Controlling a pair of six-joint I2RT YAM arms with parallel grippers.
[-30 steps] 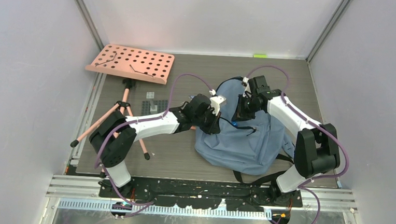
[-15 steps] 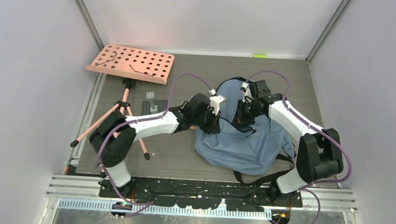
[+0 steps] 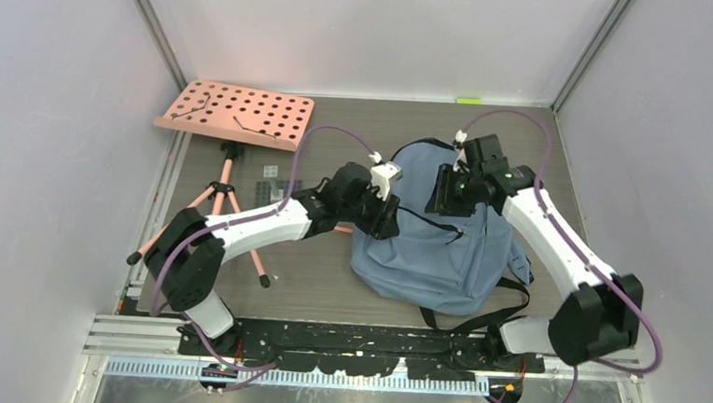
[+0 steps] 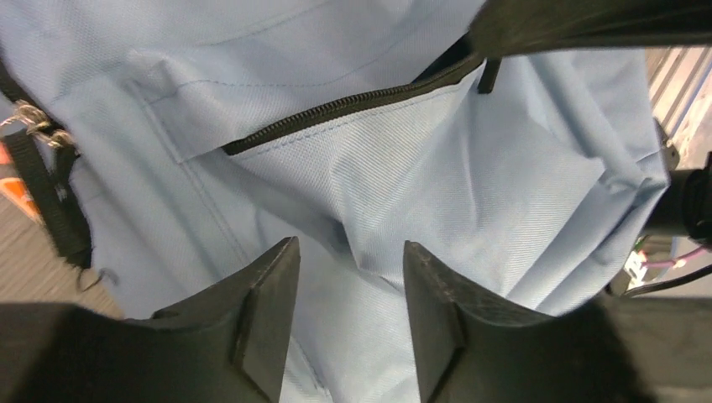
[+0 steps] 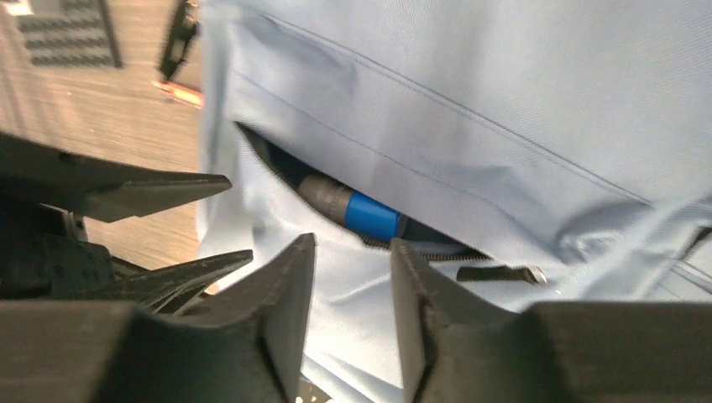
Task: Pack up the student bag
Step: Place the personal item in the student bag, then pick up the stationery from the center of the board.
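The student bag (image 3: 443, 254), a soft blue-grey backpack with black zippers, lies flat on the table's right half. Its front pocket zipper (image 3: 427, 217) runs across the top face and gapes. Through the gap in the right wrist view shows a grey and blue cylinder (image 5: 353, 206) inside the pocket, with the black zipper pull (image 5: 495, 274) lying to its right. My left gripper (image 3: 381, 224) hangs open at the bag's left edge, fabric (image 4: 361, 210) below its fingers (image 4: 269, 294). My right gripper (image 3: 444, 199) stands open over the bag's upper part, nothing between its fingers (image 5: 290, 285).
A pink perforated music-stand desk (image 3: 237, 112) on a pink tripod (image 3: 217, 198) stands at the back left. Small dark flat plates (image 3: 269, 191) lie on the table beside the left arm. Black bag straps (image 3: 477, 316) trail toward the right arm's base.
Both grippers were shut on the bag and have now opened. The right arm has lifted, its gripper still over the bag; the left gripper shifted slightly up and away.
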